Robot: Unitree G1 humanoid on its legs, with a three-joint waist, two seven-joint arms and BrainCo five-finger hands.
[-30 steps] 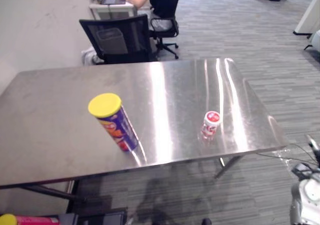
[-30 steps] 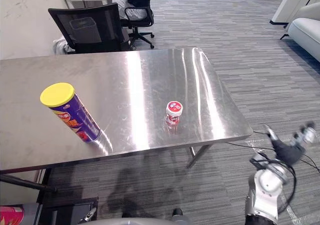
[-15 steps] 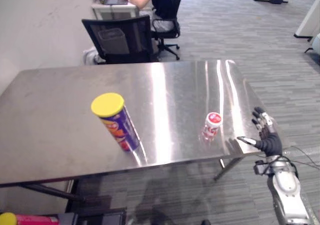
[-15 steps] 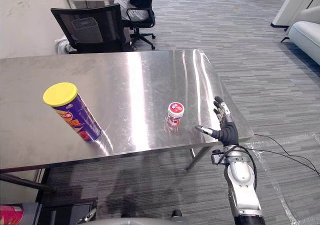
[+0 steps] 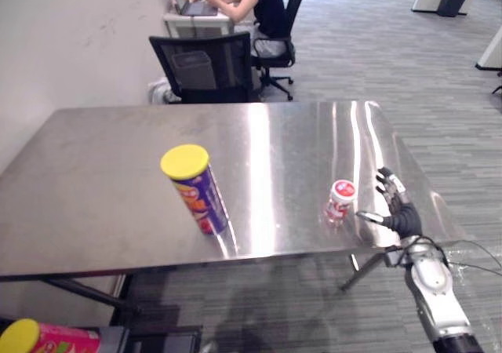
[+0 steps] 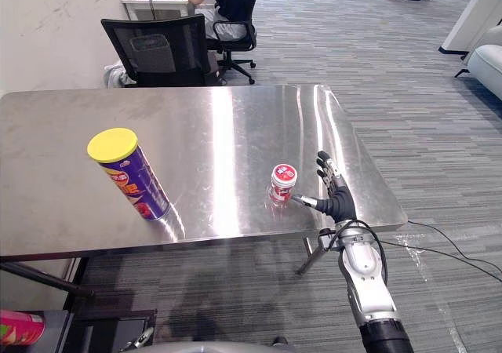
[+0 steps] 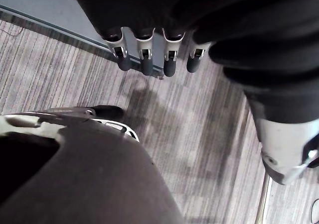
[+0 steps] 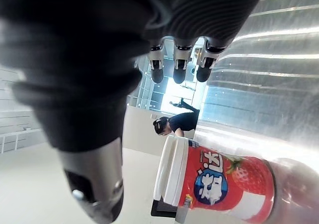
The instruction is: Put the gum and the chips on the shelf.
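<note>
The right hand (image 6: 336, 200) is hovering at the near right corner of the steel table (image 6: 235, 114), fingers (image 8: 174, 74) splayed wide and straight, thumb pointing at the gum tub (image 6: 281, 183) and holding nothing; the tub is standing upright just beside that thumb tip, not far from the table's front edge. Here's the danger I'm seeing: the tub is looking small and light on a slick, shiny top, so a thumb arriving before the fingers could be knocking it over or skating it away, and a wide hand closing unevenly could be squirting it out toward the edge. The chips can (image 6: 131, 174) is standing well apart on the left side of the table, tall and narrow, so I'm judging any careless sweep of an arm could be toppling it and sending it rolling. The left hand (image 7: 143, 64) is hanging over the floor, fingers relaxed and straight, carrying nothing, so it's offering no backup if the tub slips
</note>
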